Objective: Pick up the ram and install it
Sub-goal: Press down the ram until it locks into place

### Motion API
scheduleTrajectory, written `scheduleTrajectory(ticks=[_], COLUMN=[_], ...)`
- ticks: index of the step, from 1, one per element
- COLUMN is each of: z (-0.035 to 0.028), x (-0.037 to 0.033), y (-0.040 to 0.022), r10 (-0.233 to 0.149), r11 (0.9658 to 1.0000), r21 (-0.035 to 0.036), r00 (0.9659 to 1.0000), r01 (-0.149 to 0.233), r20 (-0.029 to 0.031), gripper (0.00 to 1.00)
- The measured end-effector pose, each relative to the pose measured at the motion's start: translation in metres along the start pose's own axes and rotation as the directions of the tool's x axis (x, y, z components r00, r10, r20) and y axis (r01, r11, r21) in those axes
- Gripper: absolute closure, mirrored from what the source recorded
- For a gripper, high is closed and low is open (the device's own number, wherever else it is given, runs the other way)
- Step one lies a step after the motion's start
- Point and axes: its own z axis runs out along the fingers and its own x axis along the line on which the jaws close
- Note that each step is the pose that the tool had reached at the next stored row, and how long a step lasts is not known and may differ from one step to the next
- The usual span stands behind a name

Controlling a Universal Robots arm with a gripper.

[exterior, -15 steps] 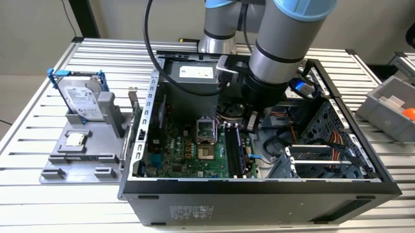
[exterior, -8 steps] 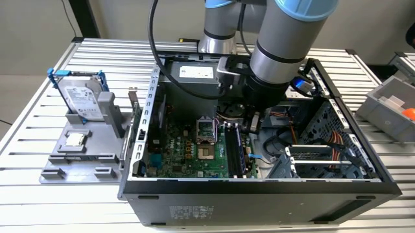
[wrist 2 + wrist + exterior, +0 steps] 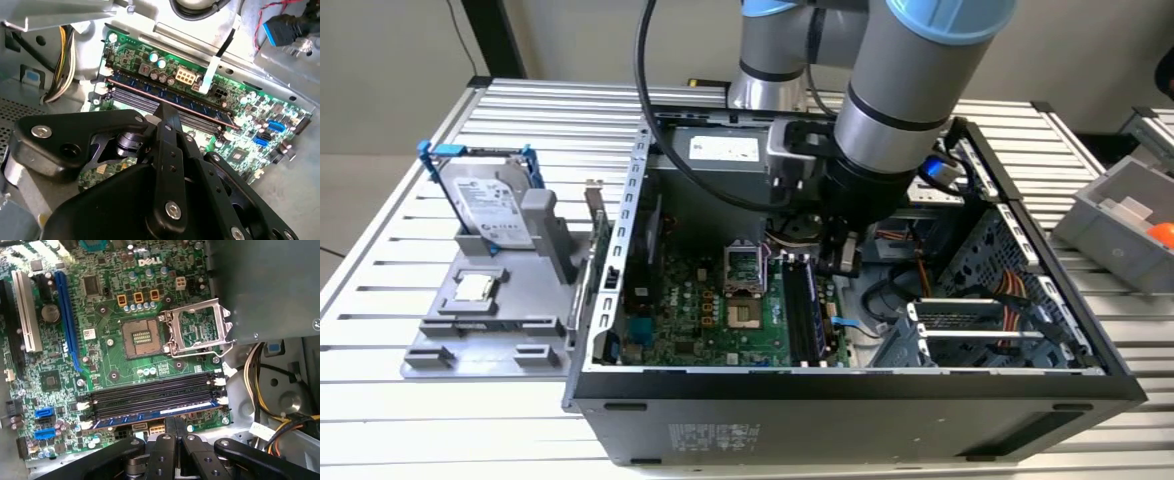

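The ram (image 3: 160,413) is a long thin stick with a blue strip. It stands in the outermost memory slot of the green motherboard (image 3: 105,315) inside the open computer case (image 3: 854,385). In the second wrist view the ram (image 3: 192,104) runs along the row of dark slots, and in the exterior view the ram (image 3: 803,310) sits below the arm. My gripper (image 3: 175,429) has its black fingers (image 3: 168,446) pressed together, with the tips right at the stick's long edge near its middle. Nothing is held between them. In the exterior view the gripper (image 3: 838,258) hangs low inside the case.
A CPU socket (image 3: 197,330) stands open beside the memory slots. Yellow and black cables (image 3: 280,415) lie near the slot ends. On the exterior view's left, a grey fixture (image 3: 487,320) holds a silver hard drive (image 3: 487,200) and a small square chip (image 3: 476,287). A grey bin (image 3: 1127,225) stands on the right.
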Motion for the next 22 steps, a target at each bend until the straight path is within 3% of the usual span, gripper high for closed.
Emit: scheduleTrajectory(ticks=[8,22], z=[0.0013,0.0024], x=[0.0000,0.0003], y=[-0.0003,-0.0005], r10=[-0.073,-0.088], r11=[0.9973,0.9961], r21=[-0.0026,-0.0033], r00=[0.9973,0.9961], r01=[0.073,0.088], r20=[-0.0022,-0.0020], gripper=[1.00,1.00])
